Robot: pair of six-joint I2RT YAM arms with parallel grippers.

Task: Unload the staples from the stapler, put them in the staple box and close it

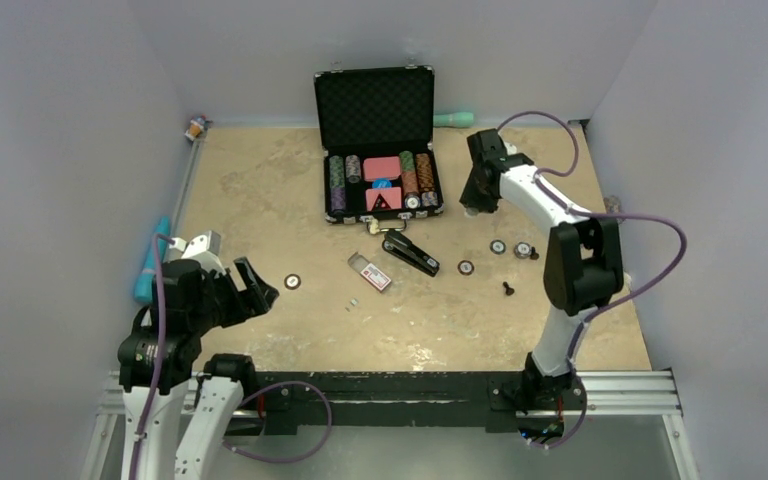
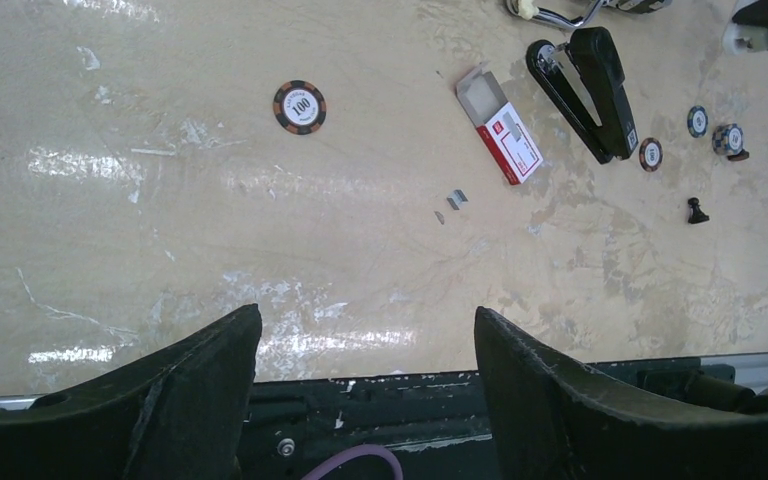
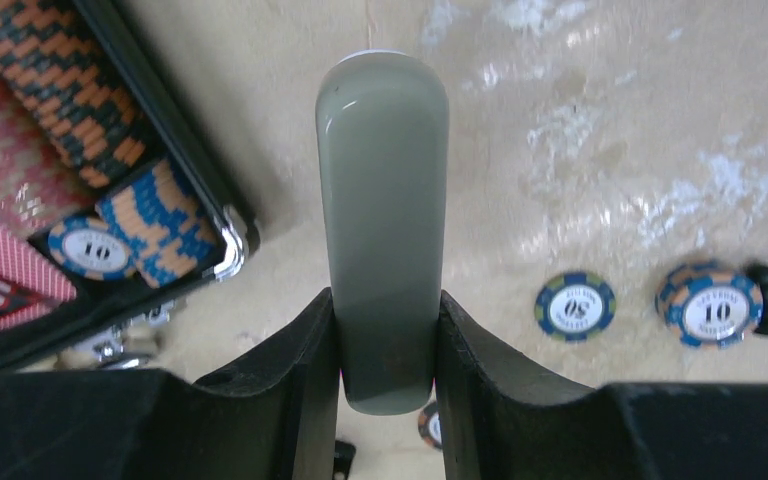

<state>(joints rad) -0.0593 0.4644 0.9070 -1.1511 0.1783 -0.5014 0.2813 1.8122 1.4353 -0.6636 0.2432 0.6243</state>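
The stapler (image 2: 585, 90) lies mid-counter, just in front of the case (image 1: 380, 150). It looks sprung open, with a metal glint along its rail. A few staples (image 2: 456, 200) lie loose on the counter (image 2: 160, 230), near the box (image 2: 500, 130) and apart from the stapler. I cannot tell whether more sit in the rail.

The left pincer (image 2: 365, 335) hangs apart and empty over the near-left edge. The right pincer (image 3: 385, 300) is clamped on a green bar (image 3: 384, 170) beside the case corner.

If any strip remains, the free left pincer seems best placed to take it. It should come in low, pinch the rail's strip rather than the black top, and draw along the rail.

Bare counter lies open on the left, past one chip (image 2: 299, 106). The box crowds the stapler's left flank, the case shuts off the back, and more chips (image 3: 575, 307) scatter on the right.
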